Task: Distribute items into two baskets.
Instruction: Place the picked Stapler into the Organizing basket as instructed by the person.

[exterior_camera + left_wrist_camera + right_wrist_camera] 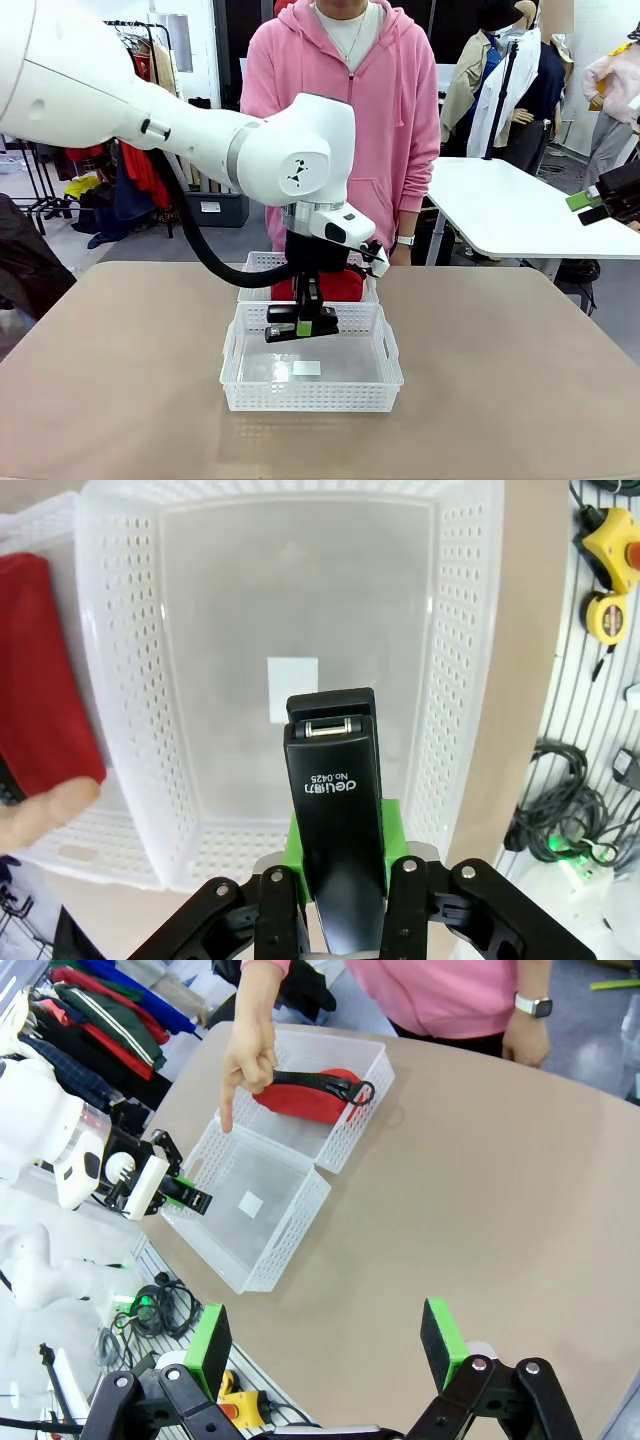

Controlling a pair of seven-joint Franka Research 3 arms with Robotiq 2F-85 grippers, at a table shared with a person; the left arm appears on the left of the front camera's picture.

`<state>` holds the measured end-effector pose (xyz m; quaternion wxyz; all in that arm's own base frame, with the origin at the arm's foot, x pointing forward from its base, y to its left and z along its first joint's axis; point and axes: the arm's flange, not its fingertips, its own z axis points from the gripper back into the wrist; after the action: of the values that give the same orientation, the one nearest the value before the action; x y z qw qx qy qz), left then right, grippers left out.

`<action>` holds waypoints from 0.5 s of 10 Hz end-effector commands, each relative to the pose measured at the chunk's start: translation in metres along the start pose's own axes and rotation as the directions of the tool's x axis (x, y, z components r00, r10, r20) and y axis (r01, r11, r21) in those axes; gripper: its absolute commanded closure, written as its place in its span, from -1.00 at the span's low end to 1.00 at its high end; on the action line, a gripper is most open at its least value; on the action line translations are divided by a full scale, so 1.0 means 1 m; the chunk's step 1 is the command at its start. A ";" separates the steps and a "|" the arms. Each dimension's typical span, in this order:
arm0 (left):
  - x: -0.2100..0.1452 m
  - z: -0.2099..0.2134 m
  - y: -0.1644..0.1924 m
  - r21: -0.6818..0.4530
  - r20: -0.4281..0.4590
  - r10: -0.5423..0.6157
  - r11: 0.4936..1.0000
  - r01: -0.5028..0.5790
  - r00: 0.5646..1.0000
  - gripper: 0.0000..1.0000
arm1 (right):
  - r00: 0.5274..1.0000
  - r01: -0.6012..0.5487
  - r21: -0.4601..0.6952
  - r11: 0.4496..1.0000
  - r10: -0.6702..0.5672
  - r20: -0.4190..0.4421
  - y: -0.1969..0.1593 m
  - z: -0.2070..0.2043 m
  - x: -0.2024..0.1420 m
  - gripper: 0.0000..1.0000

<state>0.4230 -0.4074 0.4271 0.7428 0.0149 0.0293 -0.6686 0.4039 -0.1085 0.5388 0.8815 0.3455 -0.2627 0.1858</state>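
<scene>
My left gripper [302, 327] is shut on the small black stapler [285, 313] and holds it above the near white basket [310, 398]. In the left wrist view the stapler [335, 810] sits between the green pads, over the basket's floor and its white label [293, 690]. The red pouch [305, 1095] with the black zipper lies in the far basket [350, 1125]. The person's hand [245, 1060] points a finger down at the near basket [290, 1240]. My right gripper [325, 1345] is open and holds nothing, high off the table's right side [590, 205].
The two baskets stand end to end in the middle of the tan table [500, 380]. The person in a pink hoodie [340, 110] stands at the far edge. A white table [500, 210] is behind at the right. Cables and a yellow device [610, 550] lie below the table edge.
</scene>
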 end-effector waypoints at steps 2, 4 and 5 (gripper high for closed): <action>0.005 -0.014 0.000 0.011 0.029 -0.064 0.998 0.064 0.998 0.63 | 1.000 0.012 -0.005 1.000 -0.012 -0.005 0.002 0.001 0.001 -1.00; 0.009 -0.026 0.001 0.018 0.027 -0.091 0.996 0.091 0.995 0.63 | 1.000 0.012 -0.005 1.000 -0.012 -0.005 0.002 0.001 0.001 -1.00; 0.011 -0.032 0.001 0.020 0.029 -0.107 0.994 0.106 0.994 0.63 | 1.000 0.012 -0.005 1.000 -0.012 -0.005 0.002 0.001 0.001 -1.00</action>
<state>0.4260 -0.4205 0.3980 0.7201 0.0026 0.0236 -0.6935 0.4039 -0.1085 0.5388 0.8815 0.3455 -0.2627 0.1858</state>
